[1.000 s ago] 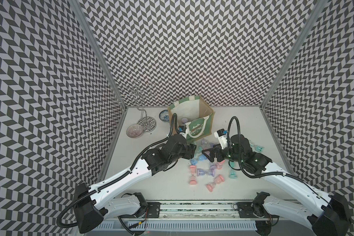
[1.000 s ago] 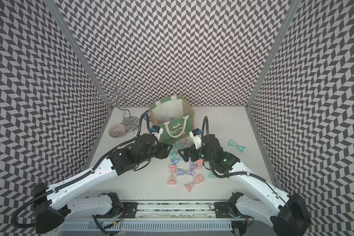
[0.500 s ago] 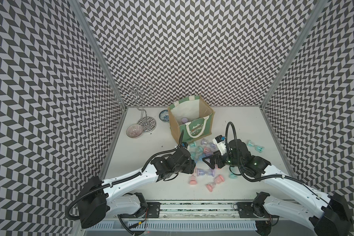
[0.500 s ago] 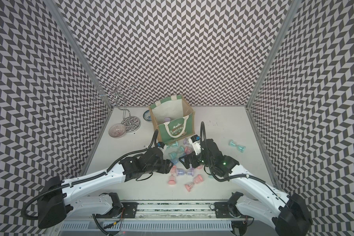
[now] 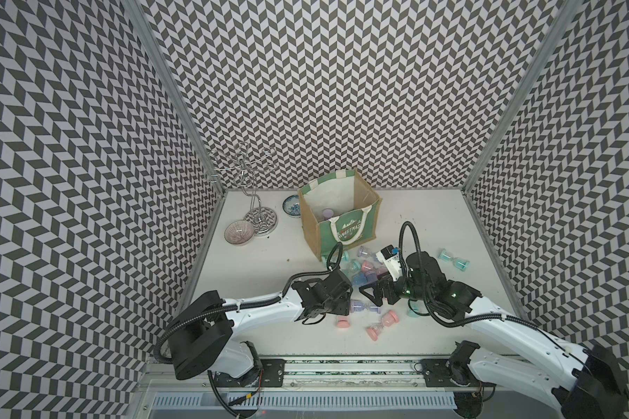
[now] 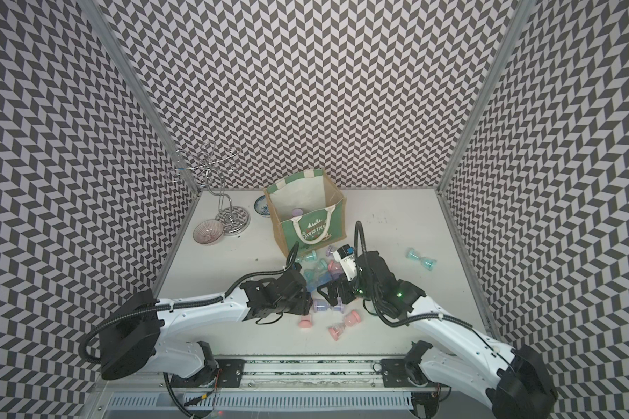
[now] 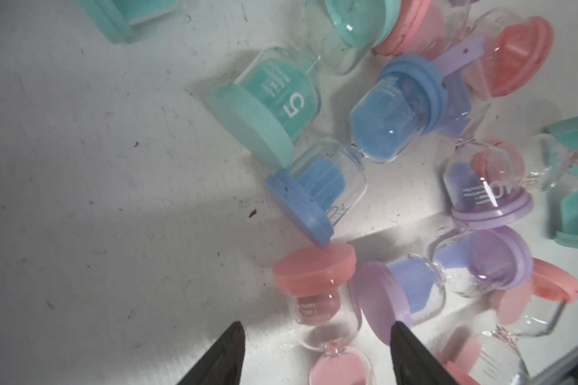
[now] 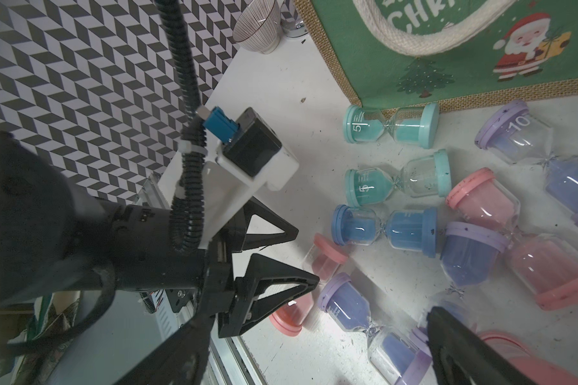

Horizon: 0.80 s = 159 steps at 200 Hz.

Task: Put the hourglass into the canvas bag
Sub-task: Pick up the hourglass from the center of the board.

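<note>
Pink hourglass (image 7: 314,300) lies on its side on the table (image 5: 255,261), in front of the bag (image 5: 349,232) at the edge of the hourglass pile farthest from it. Its long axis runs roughly toward and away from the bag. The pink cap nearer the bag touches the cap of a blue hourglass (image 7: 317,190), and the other cap (image 5: 342,324) points away from the bag. A purple hourglass (image 7: 407,290) lies close along one side.

The left arm stretches low across the table, forearm almost level, wrist bent down over the pile. The left gripper (image 7: 316,328) is spread open astride the pink hourglass — one finger (image 7: 227,353) stands clear of the glass, the other overlaps the purple cap in the wrist view. Nothing is grasped.

The right arm reaches in from the opposite side, also low. The right gripper (image 5: 373,295) faces the left one, just beside it and on the side nearer the bag, with its jaws spread wide and holding nothing.

The bag stands upright and open-mouthed, its green panel facing the pile.
</note>
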{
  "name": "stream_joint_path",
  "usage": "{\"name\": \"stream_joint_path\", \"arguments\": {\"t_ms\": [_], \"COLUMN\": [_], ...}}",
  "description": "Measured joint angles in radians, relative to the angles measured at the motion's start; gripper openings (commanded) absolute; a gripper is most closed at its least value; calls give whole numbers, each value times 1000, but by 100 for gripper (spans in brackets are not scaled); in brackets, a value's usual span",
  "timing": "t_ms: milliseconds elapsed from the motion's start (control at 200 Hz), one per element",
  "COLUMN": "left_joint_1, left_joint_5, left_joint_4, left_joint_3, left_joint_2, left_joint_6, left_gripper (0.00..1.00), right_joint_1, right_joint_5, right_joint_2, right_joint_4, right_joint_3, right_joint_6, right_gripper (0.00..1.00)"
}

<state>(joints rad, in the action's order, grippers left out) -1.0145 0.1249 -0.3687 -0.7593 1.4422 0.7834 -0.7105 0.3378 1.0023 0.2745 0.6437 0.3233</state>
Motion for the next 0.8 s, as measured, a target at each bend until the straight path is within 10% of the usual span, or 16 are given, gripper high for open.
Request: {"name": "stream_joint_path", "arguments": {"t_ms": [796], "left_joint_1": [-13], "left_joint_5": [105], "left_joint_4": [21], "left_joint_3": [-17], "left_joint_2": [127], "left_joint_6": [48], "left_gripper": [52], "right_joint_1": [0], "right_joint_5": [-1], "right_joint_2": [0], "right_joint_4": [-22], "right_joint_3": [0], "right_joint_6": [-9], "right_gripper": [99]}}
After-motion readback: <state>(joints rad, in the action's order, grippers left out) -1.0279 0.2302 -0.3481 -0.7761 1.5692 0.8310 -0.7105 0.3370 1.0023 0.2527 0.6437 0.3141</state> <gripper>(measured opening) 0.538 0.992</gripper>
